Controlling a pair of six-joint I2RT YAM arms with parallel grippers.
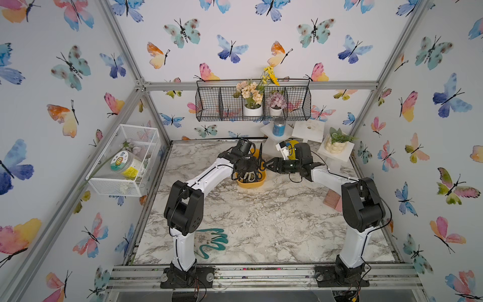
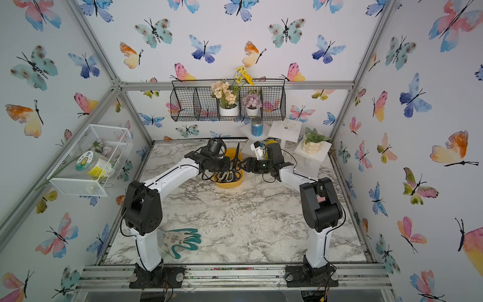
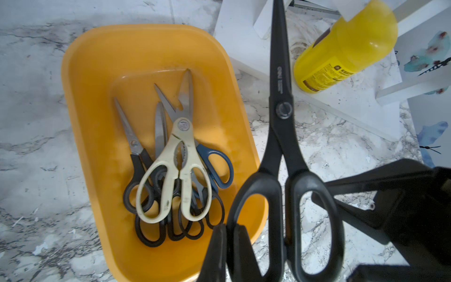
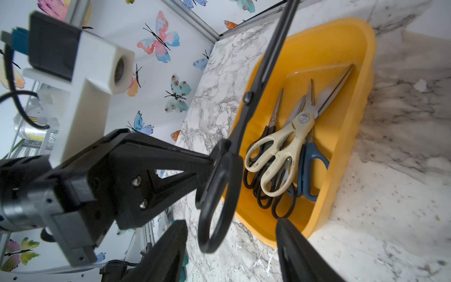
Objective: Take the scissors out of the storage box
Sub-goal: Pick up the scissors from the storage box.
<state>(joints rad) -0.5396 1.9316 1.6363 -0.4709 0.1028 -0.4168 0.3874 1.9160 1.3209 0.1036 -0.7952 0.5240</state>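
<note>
Yellow-orange plastic forms the storage box point(image 1: 251, 185), which sits on the marble-patterned tabletop point(image 1: 248, 224) toward 12 o'clock from the table's middle in both top views. Inside it the other scissors lie in a loose heap, handles toward 6 o'clock and blades toward 12. The cream-handled shears point(image 3: 175, 168) are on top, a blue-handled pair point(image 3: 220, 166) is at the heap's 3 o'clock side, and black-handled pairs point(image 3: 138, 171) lie beneath (their number cannot be told, since the rings overlap).

One pair of all-black scissors point(image 3: 283, 117) is out of the box, raised over its 3 o'clock rim, with blades closed and pointing toward 12 o'clock. The left gripper point(image 3: 229, 234) is clamped on one handle ring of this pair, with a finger on each side of the ring's band. The right gripper point(image 4: 230, 223) reaches in from 3 o'clock with its jaws apart and a handle ring of the same pair between them. Whether either finger touches the ring cannot be told.

A yellow bottle point(image 3: 346, 48) rests on a white platform point(image 3: 353, 109) at about 1 o'clock of the box, apart from it.
</note>
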